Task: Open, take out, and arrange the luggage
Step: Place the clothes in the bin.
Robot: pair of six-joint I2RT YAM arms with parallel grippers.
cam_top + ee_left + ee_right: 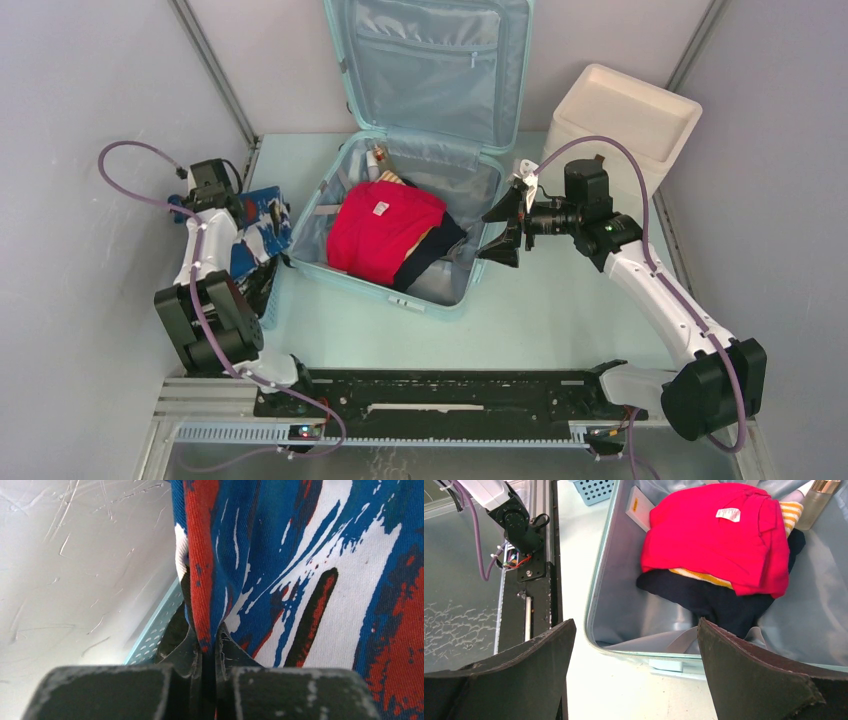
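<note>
Luggage (430, 60) seen from above: a pale mint hard-shell case lying open at the back of the counter (560, 330). Its lid stands upright against the wall, showing grey-blue lining with a zip pocket. A red garment (385, 228) lies on dark clothes (430, 255) in the lower half. The right claw (503, 232) hangs wide open just beside the case's right rim. The left claw (252, 214) sits just off its left side with a patterned cloth (268, 222). A cream box (620, 120) stands at the back right, and pale grey walls (90, 90) close in the mint counter.

Left wrist view — the left claw is clamped on the blue, red and white cloth.

Right wrist view — the spread fingers frame the case's near rim. Inside, the red garment covers yellow-striped and navy clothes, and a bottle (819, 497) lies in the corner.
</note>
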